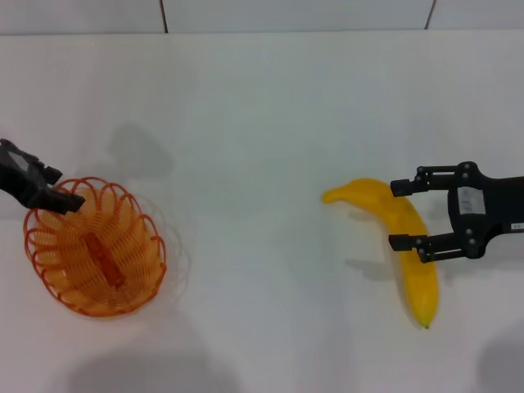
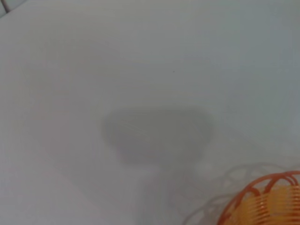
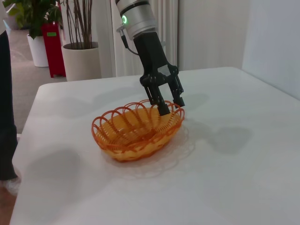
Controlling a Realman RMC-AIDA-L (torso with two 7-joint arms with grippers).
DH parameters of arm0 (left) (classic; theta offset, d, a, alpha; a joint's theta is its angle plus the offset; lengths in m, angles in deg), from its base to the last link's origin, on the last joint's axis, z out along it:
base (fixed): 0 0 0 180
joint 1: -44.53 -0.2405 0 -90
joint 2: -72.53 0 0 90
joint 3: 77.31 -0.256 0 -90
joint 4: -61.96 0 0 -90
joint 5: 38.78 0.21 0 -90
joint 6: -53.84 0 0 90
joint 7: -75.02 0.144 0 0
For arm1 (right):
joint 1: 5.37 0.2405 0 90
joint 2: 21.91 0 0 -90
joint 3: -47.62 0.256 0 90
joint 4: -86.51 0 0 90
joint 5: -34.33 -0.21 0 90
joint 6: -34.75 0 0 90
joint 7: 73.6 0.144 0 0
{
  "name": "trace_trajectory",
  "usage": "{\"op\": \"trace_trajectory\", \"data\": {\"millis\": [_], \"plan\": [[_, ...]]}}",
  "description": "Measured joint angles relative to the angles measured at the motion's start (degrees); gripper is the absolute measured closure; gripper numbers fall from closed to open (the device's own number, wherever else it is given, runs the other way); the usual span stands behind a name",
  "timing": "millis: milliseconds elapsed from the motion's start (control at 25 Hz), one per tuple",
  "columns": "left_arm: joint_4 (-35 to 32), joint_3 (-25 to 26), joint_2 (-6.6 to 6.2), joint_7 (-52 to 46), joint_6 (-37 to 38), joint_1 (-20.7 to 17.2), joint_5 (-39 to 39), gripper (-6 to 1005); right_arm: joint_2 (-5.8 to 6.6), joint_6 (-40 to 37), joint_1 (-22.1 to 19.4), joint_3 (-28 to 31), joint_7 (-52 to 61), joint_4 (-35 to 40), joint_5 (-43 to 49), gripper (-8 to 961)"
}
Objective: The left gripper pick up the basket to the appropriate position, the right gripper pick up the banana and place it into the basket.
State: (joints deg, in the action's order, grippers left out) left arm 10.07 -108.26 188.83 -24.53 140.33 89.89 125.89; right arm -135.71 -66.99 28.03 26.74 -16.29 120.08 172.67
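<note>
Basket (image 1: pixel 96 248) sits on the table (image 1: pixel 262 115), well to the left of the banana (image 1: pixel 399 237); banana lies flat, nothing in the basket yet.

Left gripper (image 1: pixel 67 201) is at the basket's far-left rim. Fingers straddle the scalloped wire, one inside and one outside; they have not clenched on it yet. Basket still sits flat, its rim not raised under the gripper, so the carry has not started.

Right gripper (image 1: pixel 406 214) is at the banana's middle, released, jaws spread with both fingers above the fruit.

Step in hand, as I judge it: left grasp being set up, right gripper waiting. Next: left must pinch the rim firmly and bring the basket toward the banana; right must come down and close across the banana's middle, then lift.

Views: right wrist view alone shows the left gripper (image 3: pixel 169 107) over the rim side-on. Left wrist view gives only a slice of basket (image 2: pixel 265 201) and bare table.
</note>
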Motion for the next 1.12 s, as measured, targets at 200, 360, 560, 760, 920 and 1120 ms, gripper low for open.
{"op": "trace_trajectory", "data": {"millis": [200, 360, 560, 760, 920, 1120], "plan": [[0.1, -2.2, 0.0, -2.3, -0.2, -0.2, 0.0, 460, 0.04, 0.1, 0.0, 0.0, 0.0, 0.0, 0.0, 163], [1.1, -5.3, -0.01, -5.2, -1.6, -0.2, 0.0, 630, -0.01, 0.1, 0.0, 0.0, 0.0, 0.0, 0.0, 163], [1.5, -7.3, -0.02, -8.8, -3.4, -0.4, 0.0, 799, 0.05, 0.1, 0.0, 0.1, 0.0, 0.0, 0.0, 163], [1.3, -6.8, -0.05, -10.7, -3.6, -0.4, 0.0, 851, 0.08, 0.0, 0.0, 0.2, 0.0, 0.0, 0.0, 162], [1.2, -6.6, -0.17, -11.8, -3.6, -0.3, 0.0, 892, 0.08, 0.0, 0.0, 0.2, 0.0, 0.0, 0.0, 162], [1.1, -6.5, -0.3, -12.2, -3.5, -0.3, 0.0, 896, 0.08, 0.0, 0.0, 0.1, 0.1, 0.0, 0.0, 162]]}}
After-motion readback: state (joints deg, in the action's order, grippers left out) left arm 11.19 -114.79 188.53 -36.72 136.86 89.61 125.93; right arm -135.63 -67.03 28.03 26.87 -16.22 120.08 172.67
